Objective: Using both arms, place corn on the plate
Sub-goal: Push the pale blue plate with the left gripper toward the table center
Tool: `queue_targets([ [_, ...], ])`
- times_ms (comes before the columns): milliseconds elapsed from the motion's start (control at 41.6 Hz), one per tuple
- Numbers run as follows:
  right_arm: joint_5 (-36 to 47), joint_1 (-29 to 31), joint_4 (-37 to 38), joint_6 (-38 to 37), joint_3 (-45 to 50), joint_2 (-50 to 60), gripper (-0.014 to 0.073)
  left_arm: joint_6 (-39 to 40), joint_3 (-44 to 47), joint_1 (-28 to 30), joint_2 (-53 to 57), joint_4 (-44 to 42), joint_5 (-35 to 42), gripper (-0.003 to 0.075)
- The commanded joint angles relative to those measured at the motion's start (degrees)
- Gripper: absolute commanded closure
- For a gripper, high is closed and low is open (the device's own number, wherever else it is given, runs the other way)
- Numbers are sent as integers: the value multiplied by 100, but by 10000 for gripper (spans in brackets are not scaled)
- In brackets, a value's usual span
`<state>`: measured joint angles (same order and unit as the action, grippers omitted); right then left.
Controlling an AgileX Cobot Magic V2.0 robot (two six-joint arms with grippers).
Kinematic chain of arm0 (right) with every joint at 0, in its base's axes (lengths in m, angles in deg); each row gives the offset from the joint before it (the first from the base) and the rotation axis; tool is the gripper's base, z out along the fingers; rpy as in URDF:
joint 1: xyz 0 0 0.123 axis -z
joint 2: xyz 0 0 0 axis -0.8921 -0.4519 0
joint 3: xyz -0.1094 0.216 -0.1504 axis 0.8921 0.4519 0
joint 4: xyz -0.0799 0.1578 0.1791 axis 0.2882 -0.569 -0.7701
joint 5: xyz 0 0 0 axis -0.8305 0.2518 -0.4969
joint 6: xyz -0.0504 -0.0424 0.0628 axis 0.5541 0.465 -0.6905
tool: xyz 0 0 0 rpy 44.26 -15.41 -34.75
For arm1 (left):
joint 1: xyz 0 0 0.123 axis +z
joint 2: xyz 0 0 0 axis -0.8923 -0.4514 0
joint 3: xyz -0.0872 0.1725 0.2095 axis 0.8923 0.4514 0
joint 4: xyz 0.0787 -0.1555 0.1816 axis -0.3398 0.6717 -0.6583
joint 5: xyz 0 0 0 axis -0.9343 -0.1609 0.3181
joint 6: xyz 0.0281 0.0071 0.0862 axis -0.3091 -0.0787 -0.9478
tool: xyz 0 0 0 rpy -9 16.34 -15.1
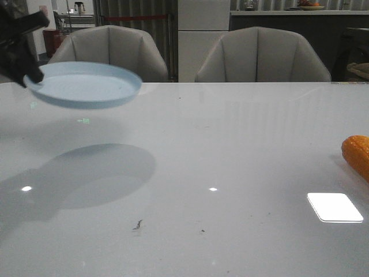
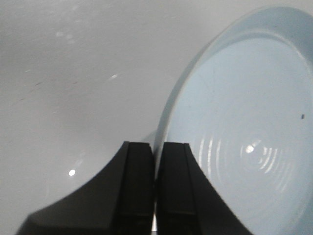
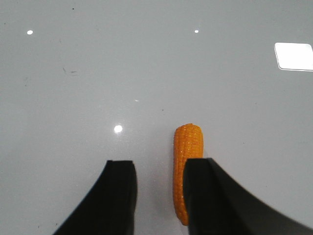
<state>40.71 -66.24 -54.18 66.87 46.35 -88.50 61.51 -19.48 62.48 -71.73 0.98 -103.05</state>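
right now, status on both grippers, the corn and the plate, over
Left gripper shut on plate rim, plate held off table. Right gripper open, high above table, corn lying on table. Nothing in the way.

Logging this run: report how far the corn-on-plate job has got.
Done: the left gripper is shut on the plate rim, holding it above the table. In hand: the right gripper is open high above the table, away from the corn, which lies on the table. Left: grasp it, put it on the plate.
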Motion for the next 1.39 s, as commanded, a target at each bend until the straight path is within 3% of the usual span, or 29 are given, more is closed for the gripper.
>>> queue_targets([
  [0,422,-7,-46,7,-189,18,230,13,-497,-345,311,587,-7,617],
  [360,298,-7,-45,7,-189,18,230,13,-640,-1703,153,661,130,617],
  [600,59,-7,-45,7,-189,18,230,13,-640,-2217,-362,651,79,617],
  [816,57,-7,-45,7,-189,18,230,52,-640,-2355,-802,513,-354,617],
  [960,57,-7,-45,7,-189,18,230,467,-640,-2355,-948,-174,-494,617],
  [1273,82,-7,-45,7,-189,18,230,184,-640,-2355,-1130,-423,-534,609],
  [1369,82,-7,-45,7,-189,18,230,93,-640,-2355,-1130,-423,-565,571],
])
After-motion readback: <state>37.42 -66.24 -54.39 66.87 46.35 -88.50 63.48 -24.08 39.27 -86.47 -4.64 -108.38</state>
